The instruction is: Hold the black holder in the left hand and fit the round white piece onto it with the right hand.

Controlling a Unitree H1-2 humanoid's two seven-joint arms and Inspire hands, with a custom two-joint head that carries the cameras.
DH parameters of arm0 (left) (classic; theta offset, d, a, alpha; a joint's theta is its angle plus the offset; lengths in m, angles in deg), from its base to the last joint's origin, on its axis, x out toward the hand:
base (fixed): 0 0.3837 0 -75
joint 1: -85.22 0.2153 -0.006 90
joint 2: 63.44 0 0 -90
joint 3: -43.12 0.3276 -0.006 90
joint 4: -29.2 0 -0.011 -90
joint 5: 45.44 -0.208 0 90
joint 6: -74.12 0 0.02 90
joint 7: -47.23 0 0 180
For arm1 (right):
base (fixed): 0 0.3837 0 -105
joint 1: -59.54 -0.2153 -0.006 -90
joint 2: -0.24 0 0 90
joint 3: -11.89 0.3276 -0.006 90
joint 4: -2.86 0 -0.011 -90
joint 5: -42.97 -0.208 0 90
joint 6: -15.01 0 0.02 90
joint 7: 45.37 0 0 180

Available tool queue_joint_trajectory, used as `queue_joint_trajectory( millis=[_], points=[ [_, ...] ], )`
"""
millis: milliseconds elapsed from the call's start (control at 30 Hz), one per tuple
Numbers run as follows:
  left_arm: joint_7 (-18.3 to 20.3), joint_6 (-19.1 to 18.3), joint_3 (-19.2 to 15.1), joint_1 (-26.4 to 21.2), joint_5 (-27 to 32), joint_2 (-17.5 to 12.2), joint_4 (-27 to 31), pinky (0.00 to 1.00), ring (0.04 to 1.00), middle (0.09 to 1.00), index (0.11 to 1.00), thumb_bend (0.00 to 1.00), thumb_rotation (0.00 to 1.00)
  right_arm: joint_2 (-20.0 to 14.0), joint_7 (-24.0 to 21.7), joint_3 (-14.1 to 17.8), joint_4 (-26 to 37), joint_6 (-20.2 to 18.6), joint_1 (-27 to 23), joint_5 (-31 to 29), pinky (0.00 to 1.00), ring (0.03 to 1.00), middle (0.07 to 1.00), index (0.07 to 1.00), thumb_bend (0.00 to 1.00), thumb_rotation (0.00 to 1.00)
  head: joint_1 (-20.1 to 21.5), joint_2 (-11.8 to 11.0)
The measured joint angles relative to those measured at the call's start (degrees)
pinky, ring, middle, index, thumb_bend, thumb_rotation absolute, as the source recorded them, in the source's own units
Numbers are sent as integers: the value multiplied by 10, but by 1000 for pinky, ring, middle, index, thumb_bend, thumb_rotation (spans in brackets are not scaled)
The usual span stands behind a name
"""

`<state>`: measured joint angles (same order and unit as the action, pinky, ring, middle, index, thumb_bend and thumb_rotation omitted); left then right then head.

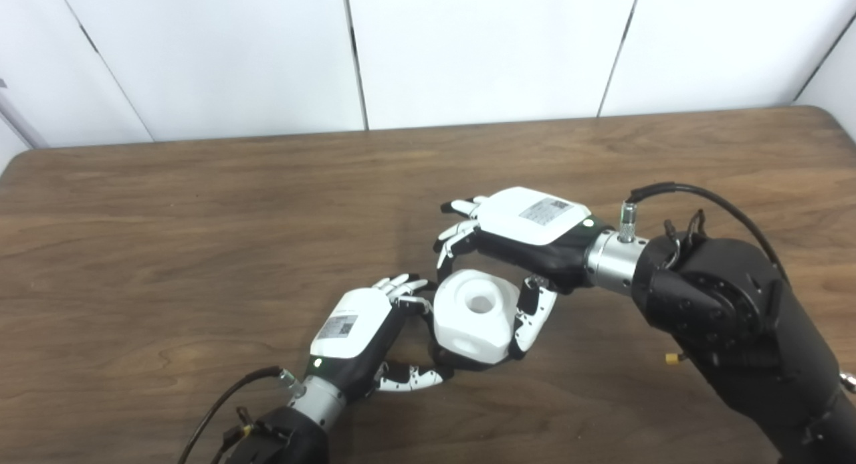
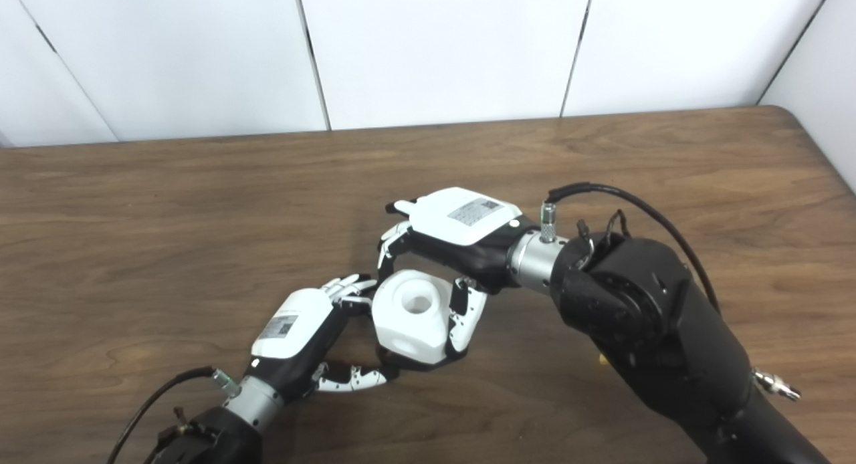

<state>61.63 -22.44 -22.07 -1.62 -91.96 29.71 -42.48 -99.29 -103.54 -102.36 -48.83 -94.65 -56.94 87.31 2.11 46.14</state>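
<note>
The round white piece [image 1: 475,317], chunky with a hole in its top, sits low over the table near the front middle. My right hand [image 1: 528,233] reaches over it from the right and is shut on it, fingers on its far left side and thumb on its right side. Only a dark edge of the black holder [image 1: 463,366] shows, directly under the white piece. My left hand [image 1: 361,333] comes in from the lower left and is shut on that holder, fingers behind it and thumb along its front. How the piece seats on the holder is hidden.
The brown wooden table [image 1: 200,216] spreads wide to the left, right and back, ending at white wall panels [image 1: 468,49]. A black cable [image 1: 702,196] loops over my right wrist. The bulky right forearm [image 1: 735,317] fills the lower right.
</note>
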Motion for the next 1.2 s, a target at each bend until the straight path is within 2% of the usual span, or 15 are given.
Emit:
queue_joint_trajectory(
  millis=[633,1200],
  points=[
    [2,-1,0,0,0,0,1,913,930,872,493,499,55,-1,-2,4,-1,0,1,-5,1000,1000,854,483,524,133,0,0],
    [3,-2,0,0,0,1,2,915,931,873,494,499,55,3,5,3,-25,21,11,0,1000,1000,851,482,524,132,0,-2]
  ],
)
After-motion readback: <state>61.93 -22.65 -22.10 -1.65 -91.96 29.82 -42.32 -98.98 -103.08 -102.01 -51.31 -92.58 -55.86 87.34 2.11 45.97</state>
